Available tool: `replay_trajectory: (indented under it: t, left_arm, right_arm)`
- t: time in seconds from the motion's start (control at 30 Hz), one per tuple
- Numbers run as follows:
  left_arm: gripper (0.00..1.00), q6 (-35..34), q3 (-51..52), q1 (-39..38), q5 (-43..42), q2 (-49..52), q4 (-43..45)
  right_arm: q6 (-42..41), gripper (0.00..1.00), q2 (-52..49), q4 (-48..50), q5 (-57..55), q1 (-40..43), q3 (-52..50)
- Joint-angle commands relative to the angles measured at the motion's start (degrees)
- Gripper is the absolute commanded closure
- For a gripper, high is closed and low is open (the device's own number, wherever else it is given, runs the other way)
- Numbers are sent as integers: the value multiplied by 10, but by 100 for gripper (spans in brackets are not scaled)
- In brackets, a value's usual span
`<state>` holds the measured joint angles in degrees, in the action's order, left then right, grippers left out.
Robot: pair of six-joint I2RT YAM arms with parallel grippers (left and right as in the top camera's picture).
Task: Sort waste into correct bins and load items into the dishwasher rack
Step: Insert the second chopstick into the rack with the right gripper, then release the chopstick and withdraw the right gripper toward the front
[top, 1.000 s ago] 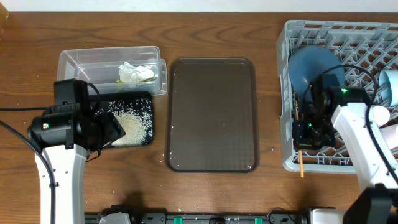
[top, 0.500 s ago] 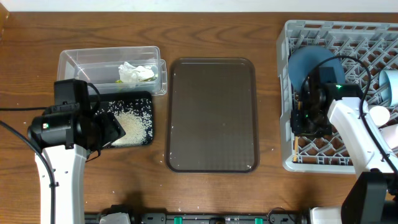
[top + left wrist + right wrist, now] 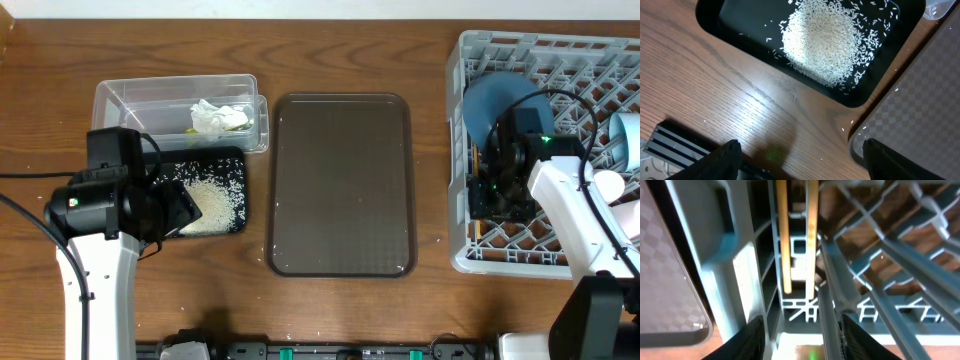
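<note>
Your two wooden chopsticks [image 3: 782,235] lie side by side in the left-edge channel of the dishwasher rack [image 3: 747,280], long axis along that wall. Your right hand [image 3: 802,342] hovers behind their near ends, fingers parted, empty. Your left hand [image 3: 797,160] is spread wide and empty.

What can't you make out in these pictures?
Overhead: the right arm mostly hides the chopsticks; only the right wrist view shows them lying in the rack.
Overhead: the right edge cuts off pale items in the rack.
Overhead: the left arm covers part of the black tray.
Overhead: the wrapper beside the tissue is too small.
</note>
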<state>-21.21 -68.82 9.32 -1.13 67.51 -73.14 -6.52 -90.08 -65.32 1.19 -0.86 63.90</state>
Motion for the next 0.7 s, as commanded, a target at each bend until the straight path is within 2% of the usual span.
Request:
replay_trajectory:
  t: [0.0, 0.17, 0.33, 0.37, 0.4, 0.43, 0.57, 0.67]
  left_arm:
    - [20, -5, 1, 3, 1, 2, -4]
    - [20, -5, 1, 3, -21, 2, -6]
    - [20, 49, 1, -15, -64, 2, 16]
    - [20, 59, 1, -24, -74, 2, 25]
    - [20, 68, 1, -41, -83, 2, 38]
    - [19, 73, 1, -54, -87, 2, 46]
    - [19, 109, 1, -131, -87, 12, 75]
    - [19, 144, 1, -168, -86, 28, 53]
  right_arm:
    - [-2, 55, 32, -10, 8, 0, 5]
    - [4, 55, 103, -22, 7, 1, 32]
    - [-26, 51, 181, 29, 8, 1, 37]
    - [-38, 43, 191, 43, 9, 1, 37]
    - [-42, 30, 201, 63, 21, 1, 37]
    - [-38, 22, 206, 80, 37, 1, 37]
    - [15, 17, 206, 117, 106, 1, 37]
    - [15, 12, 204, 81, 88, 4, 37]
